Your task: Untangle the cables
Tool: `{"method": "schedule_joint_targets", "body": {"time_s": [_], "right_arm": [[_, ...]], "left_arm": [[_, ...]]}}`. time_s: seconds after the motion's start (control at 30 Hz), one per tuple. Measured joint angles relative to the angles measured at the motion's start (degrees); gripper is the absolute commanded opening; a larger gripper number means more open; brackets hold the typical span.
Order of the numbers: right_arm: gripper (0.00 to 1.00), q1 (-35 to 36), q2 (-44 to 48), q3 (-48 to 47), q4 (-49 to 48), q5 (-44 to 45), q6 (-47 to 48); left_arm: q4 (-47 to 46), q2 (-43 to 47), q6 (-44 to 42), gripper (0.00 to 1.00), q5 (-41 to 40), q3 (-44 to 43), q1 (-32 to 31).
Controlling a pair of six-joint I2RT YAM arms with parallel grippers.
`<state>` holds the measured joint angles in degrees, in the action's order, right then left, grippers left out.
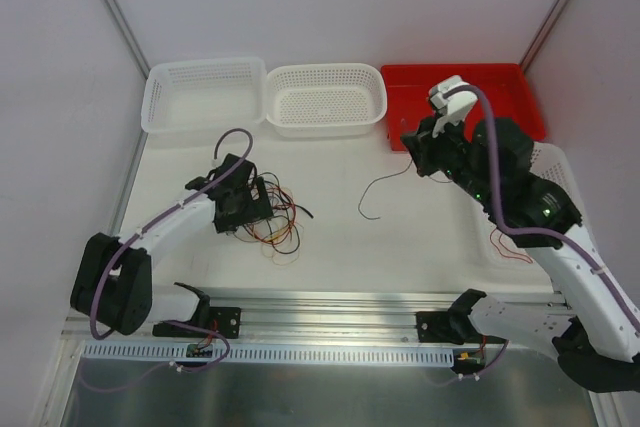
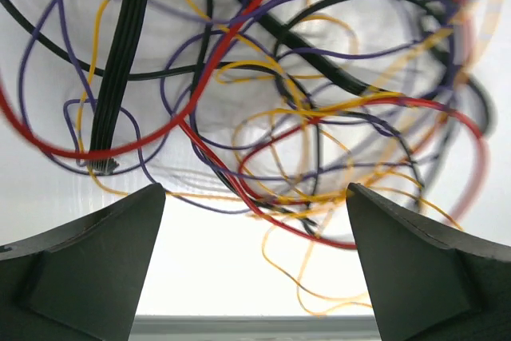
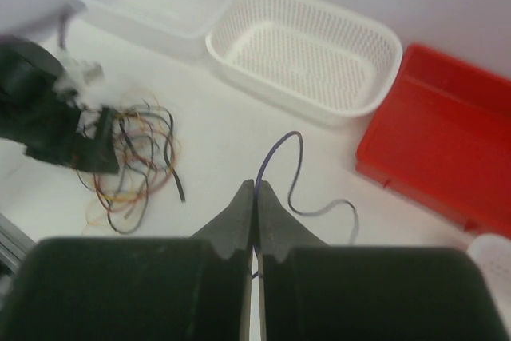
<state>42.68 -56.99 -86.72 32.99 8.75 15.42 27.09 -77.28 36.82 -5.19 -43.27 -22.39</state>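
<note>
A tangle of red, yellow, purple and black cables (image 1: 275,222) lies on the white table left of centre. My left gripper (image 1: 243,209) is low over its left side. In the left wrist view this gripper (image 2: 255,191) is open, and the tangle (image 2: 263,117) lies just beyond the fingertips (image 2: 152,197) with nothing between them. My right gripper (image 1: 413,159) is raised near the red tray and is shut on one purple cable (image 1: 380,182), which hangs down to the table. In the right wrist view the gripper (image 3: 255,185) pinches this cable (image 3: 289,167).
Two white mesh baskets (image 1: 160,97) (image 1: 327,99) and a red tray (image 1: 455,97) stand along the back. Another white basket (image 1: 560,172) lies under my right arm, with a red wire (image 1: 510,249) inside it. A metal rail (image 1: 330,302) runs along the near edge.
</note>
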Motion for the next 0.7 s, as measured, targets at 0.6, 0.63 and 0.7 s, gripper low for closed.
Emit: {"method": "schedule_joint_targets", "body": {"time_s": [0.6, 0.63, 0.7], "right_arm": [[0.01, -1.73, -12.63, 10.25, -8.41, 1.84, 1.4], [0.01, -1.73, -13.94, 9.25, -8.72, 1.2, 1.62], [0.01, -1.73, -15.61, 7.87, -9.25, -0.39, 1.73]], "left_arm": [[6.88, 25.92, -17.27, 0.99, -2.8, -13.7, 0.0], [6.86, 26.05, -18.32, 0.99, -2.58, -13.68, 0.0], [6.34, 26.08, -19.76, 0.99, -0.66, -13.4, 0.0]]}}
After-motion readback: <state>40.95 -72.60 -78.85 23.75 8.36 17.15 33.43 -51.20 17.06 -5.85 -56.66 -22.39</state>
